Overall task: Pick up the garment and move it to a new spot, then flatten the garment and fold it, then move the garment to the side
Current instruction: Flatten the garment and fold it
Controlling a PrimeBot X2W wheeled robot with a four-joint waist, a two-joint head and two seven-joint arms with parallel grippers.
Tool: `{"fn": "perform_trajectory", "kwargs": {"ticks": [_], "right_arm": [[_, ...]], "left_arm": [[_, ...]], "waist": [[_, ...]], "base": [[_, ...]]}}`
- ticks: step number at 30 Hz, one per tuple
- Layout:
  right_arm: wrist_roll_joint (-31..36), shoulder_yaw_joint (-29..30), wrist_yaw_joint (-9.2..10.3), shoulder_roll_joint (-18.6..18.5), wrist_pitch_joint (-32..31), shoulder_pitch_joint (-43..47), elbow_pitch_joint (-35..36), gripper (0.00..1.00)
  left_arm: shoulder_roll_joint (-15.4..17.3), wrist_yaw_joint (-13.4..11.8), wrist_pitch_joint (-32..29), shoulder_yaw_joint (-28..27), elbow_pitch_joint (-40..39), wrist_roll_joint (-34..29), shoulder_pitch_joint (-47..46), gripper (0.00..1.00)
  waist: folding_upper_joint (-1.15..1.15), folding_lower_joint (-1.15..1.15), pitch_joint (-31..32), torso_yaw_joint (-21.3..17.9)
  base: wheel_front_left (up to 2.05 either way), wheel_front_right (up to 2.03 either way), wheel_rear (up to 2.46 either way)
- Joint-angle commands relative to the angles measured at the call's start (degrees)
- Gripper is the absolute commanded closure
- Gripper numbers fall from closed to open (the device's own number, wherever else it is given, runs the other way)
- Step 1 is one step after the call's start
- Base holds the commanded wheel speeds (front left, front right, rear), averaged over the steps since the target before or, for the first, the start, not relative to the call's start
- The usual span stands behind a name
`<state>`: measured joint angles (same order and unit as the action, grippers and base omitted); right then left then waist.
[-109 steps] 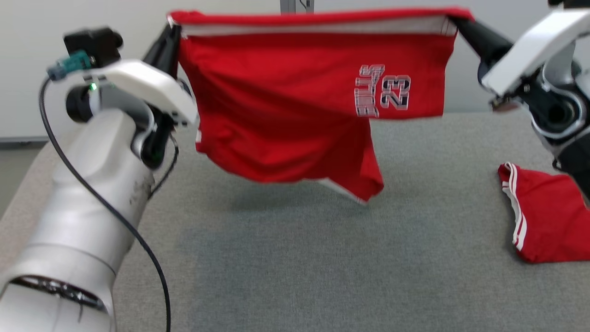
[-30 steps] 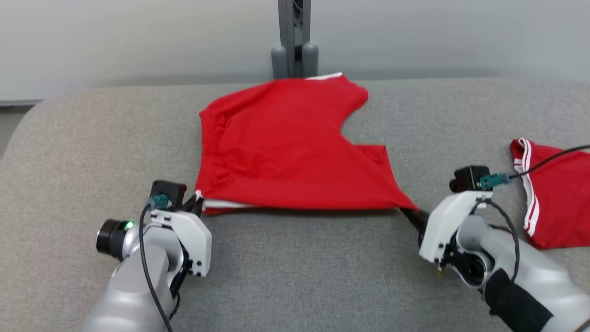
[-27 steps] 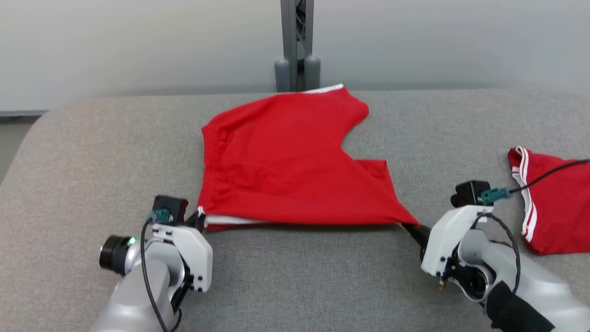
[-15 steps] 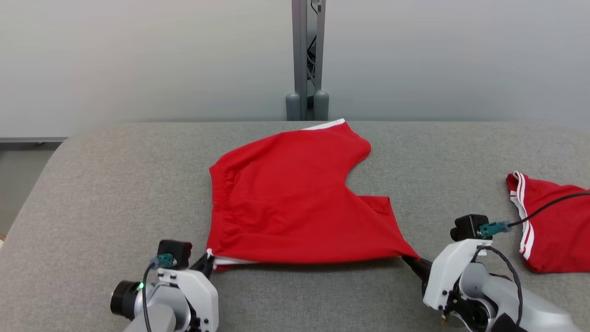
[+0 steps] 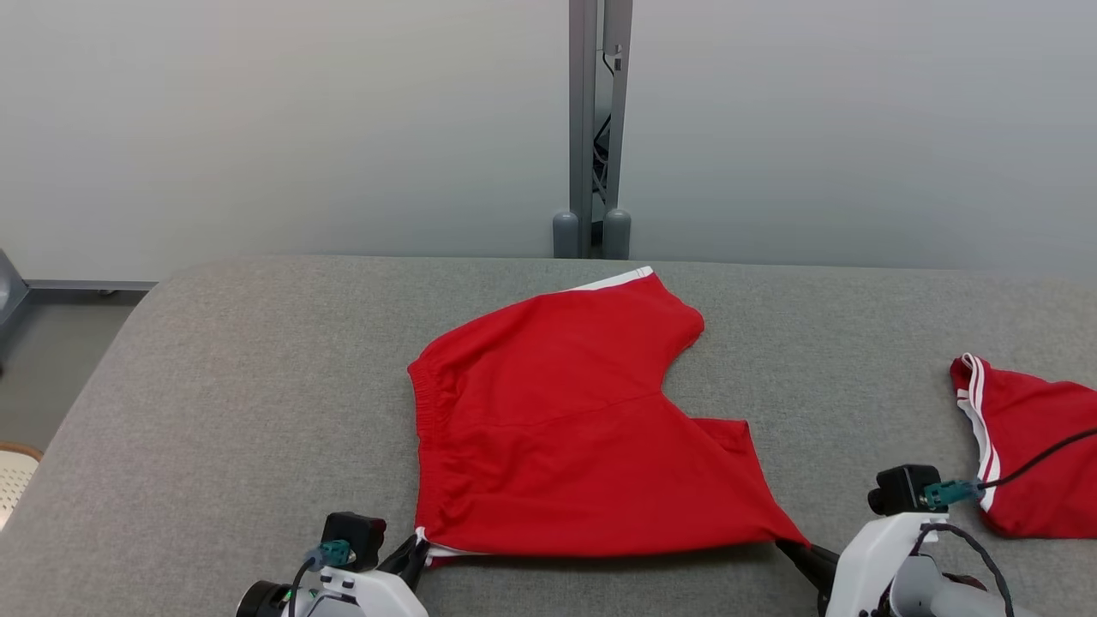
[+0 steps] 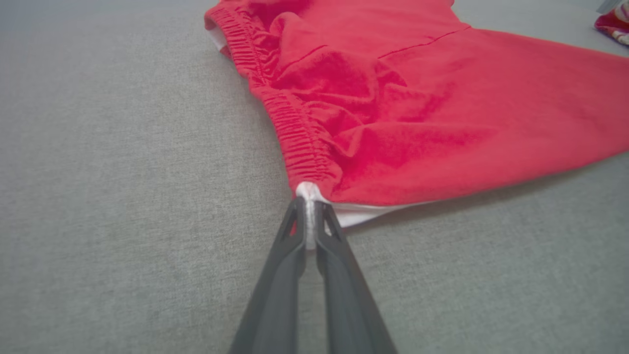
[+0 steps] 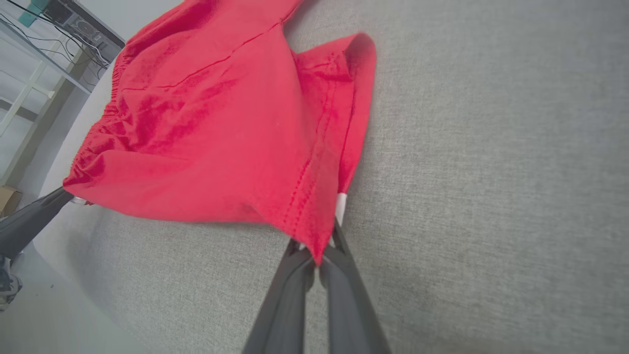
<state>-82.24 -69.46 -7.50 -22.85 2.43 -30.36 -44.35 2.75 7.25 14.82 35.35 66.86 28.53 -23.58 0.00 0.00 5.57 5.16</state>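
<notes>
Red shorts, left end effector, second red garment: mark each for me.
Red shorts (image 5: 566, 446), head view, middle of the fabric.
Left end effector (image 6: 308, 209), left wrist view, between fingertips shut on the waistband corner.
Second red garment (image 5: 1041, 411), head view, upper fabric.

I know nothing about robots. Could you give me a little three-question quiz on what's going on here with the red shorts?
1. True or false: the red shorts hang in the air above the grey table.
2. The left hand is shut on: A) the waistband corner, B) a leg hem, C) nothing.
3. Fill in: the other red garment lies to the robot's ____.
Key: 1 false, they lie on the table; 2 A; 3 right.
</notes>
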Motion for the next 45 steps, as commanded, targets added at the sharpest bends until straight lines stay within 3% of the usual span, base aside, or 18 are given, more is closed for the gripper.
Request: {"fn": "perform_trajectory", "kwargs": {"ticks": [1, 22, 45], "right_arm": [[-0.5, 0.0, 0.03, -0.6, 0.3, 1.0, 0.4, 1.00], [-1.3, -1.3, 0.03, -6.7, 5.4, 7.5, 8.3, 1.00], [-1.7, -0.7, 0.03, -10.0, 6.1, 8.7, 13.6, 1.00]], "left_arm": [[0.4, 0.0, 0.3, 0.1, -0.2, 0.0, 0.6, 1.00], [3.3, -2.9, 0.3, -4.3, -15.8, -5.9, 12.6, 1.00], [3.6, -2.3, 0.3, -7.2, -25.1, -10.4, 17.9, 1.00]], "waist": [[0.00, 0.00, 0.3, 0.1], [0.00, 0.00, 1.6, 1.1], [0.00, 0.00, 2.1, 1.8]], "base": [[0.00, 0.00, 0.00], [0.00, 0.00, 0.00], [0.00, 0.00, 0.00]]}}
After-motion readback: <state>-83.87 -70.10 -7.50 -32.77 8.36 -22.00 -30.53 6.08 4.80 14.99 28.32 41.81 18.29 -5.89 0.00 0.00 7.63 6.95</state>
